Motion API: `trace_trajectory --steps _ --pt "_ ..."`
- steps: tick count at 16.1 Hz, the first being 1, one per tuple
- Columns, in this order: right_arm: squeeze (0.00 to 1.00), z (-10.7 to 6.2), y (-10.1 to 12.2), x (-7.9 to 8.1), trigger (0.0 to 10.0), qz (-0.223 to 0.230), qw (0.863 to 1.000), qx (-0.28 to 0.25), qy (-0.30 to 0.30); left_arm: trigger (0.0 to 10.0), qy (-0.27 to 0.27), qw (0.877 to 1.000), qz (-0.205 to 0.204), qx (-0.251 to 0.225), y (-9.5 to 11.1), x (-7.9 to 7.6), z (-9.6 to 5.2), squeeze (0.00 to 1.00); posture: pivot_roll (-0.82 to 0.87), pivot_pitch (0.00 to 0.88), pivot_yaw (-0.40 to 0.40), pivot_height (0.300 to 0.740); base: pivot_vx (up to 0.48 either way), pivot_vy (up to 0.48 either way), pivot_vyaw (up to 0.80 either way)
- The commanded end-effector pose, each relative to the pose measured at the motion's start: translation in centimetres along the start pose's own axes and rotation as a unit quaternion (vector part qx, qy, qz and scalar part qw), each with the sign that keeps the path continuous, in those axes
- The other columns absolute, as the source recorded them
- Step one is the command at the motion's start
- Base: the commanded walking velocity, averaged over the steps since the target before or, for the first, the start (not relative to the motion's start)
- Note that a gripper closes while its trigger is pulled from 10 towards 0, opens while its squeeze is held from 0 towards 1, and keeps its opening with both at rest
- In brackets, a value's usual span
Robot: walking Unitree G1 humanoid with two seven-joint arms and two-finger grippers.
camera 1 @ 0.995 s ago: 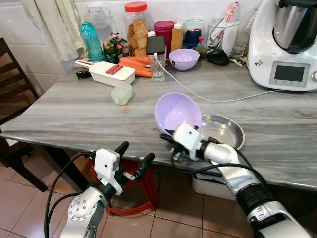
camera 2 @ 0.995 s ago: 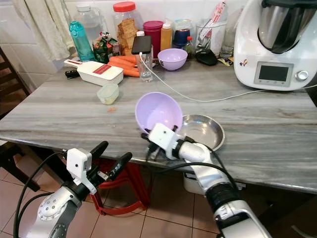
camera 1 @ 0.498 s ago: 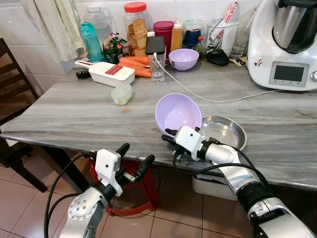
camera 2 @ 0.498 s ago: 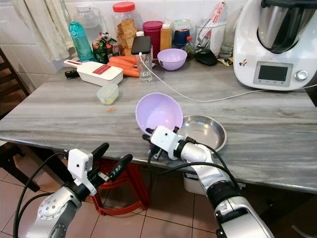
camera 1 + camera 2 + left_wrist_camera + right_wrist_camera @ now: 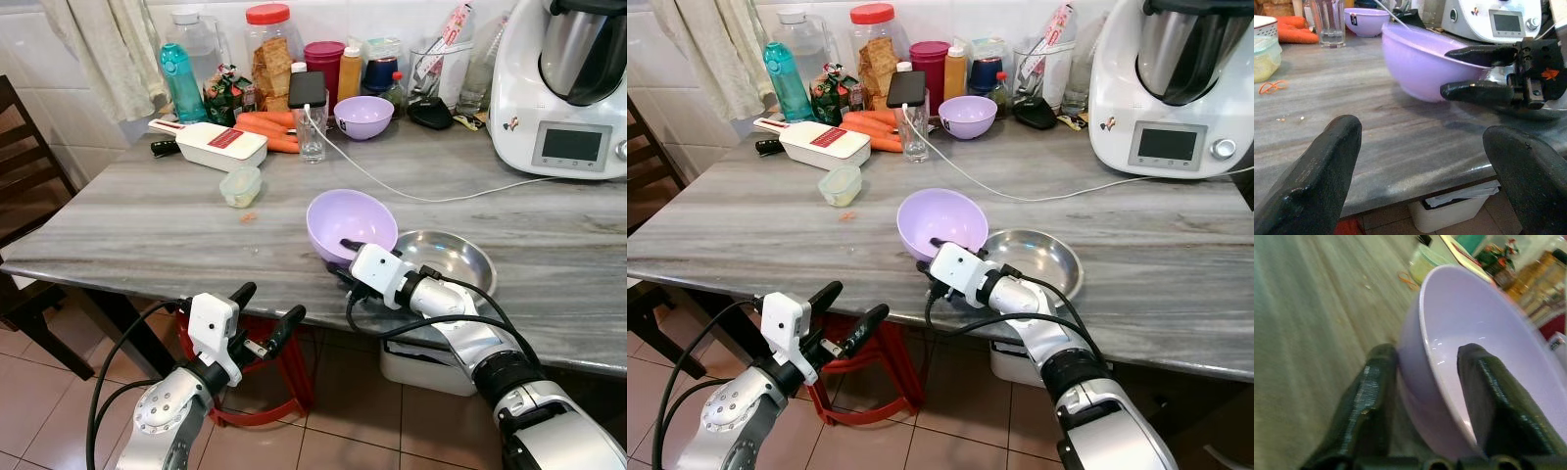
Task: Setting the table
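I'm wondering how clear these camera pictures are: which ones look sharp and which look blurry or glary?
Both eye views are sharp and evenly lit, with soft glare on the steel plate. The left wrist view blurs its own near fingers, while the lilac bowl stays fairly crisp. The right wrist view is soft throughout, the table smeared, with bright highlights inside the bowl.

A pale lilac bowl sits on a grey streaked table beside a shiny silver dish, near orange carrots.
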State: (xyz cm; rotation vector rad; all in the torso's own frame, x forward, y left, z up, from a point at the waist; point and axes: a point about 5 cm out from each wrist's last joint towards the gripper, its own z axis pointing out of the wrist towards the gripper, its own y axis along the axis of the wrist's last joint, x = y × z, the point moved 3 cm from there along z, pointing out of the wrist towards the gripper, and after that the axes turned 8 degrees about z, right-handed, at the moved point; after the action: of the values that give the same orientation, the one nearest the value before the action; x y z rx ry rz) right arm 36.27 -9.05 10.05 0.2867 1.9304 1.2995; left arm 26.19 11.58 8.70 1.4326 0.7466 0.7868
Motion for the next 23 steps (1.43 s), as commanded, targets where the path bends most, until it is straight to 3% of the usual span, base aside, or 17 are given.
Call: trace_trajectory --steps 1,5,11,14,16,18,19,21,23 --pt "1.00 0.3 0.7 -1.1 10.0 -0.018 1.000 -0.003 -0.020 10.0 -0.003 1.000 0.007 0.003 0.2 0.2 0.2 0.00 -0.04 0.000 0.110 0.740 0.000 0.000 0.00" --pt "1.00 0.4 1.1 -1.7 10.0 -0.024 0.999 -0.009 -0.034 10.0 -0.007 1.000 0.006 0.001 0.3 0.2 0.5 0.00 -0.05 0.000 0.114 0.740 0.000 0.000 0.00" --pt "1.00 0.2 4.0 -3.2 10.0 -0.022 0.994 -0.076 -0.078 10.0 -0.007 1.000 0.006 0.002 0.3 0.1 0.7 0.00 -0.05 0.000 0.115 0.740 0.000 0.000 0.00" --pt "1.00 -2.2 5.4 -4.6 10.0 -0.009 0.981 -0.102 -0.165 10.0 -0.007 1.000 0.005 -0.005 0.5 -0.1 0.8 0.00 -0.06 0.000 0.108 0.740 0.000 0.000 0.00" --pt "1.00 -3.6 5.0 -5.2 10.0 -0.006 0.973 -0.093 -0.210 10.0 -0.008 1.000 0.005 -0.006 0.5 -0.2 0.8 0.00 -0.07 0.000 0.111 0.740 0.000 0.000 0.00" --pt "1.00 -7.4 2.2 -6.8 10.0 0.056 0.945 -0.030 -0.320 10.0 -0.013 1.000 0.003 -0.005 0.5 -0.3 1.0 0.00 -0.09 0.000 0.115 0.740 0.000 0.000 0.00" --pt "1.00 -8.6 1.0 -6.8 10.0 0.074 0.937 0.001 -0.340 10.0 -0.014 1.000 0.002 -0.006 0.5 -0.3 1.1 0.00 -0.09 0.000 0.119 0.740 0.000 0.000 0.00" --pt "1.00 -10.5 -1.1 -6.9 10.0 0.126 0.919 0.058 -0.370 10.0 -0.018 1.000 0.002 -0.005 0.5 -0.2 1.3 0.00 -0.10 0.000 0.127 0.740 0.000 0.000 0.00" --pt "0.97 -10.7 -1.4 -6.9 10.0 0.152 0.911 0.072 -0.376 10.0 -0.020 1.000 0.001 -0.004 0.4 -0.1 1.5 0.00 -0.11 0.000 0.129 0.740 0.000 0.000 0.00"
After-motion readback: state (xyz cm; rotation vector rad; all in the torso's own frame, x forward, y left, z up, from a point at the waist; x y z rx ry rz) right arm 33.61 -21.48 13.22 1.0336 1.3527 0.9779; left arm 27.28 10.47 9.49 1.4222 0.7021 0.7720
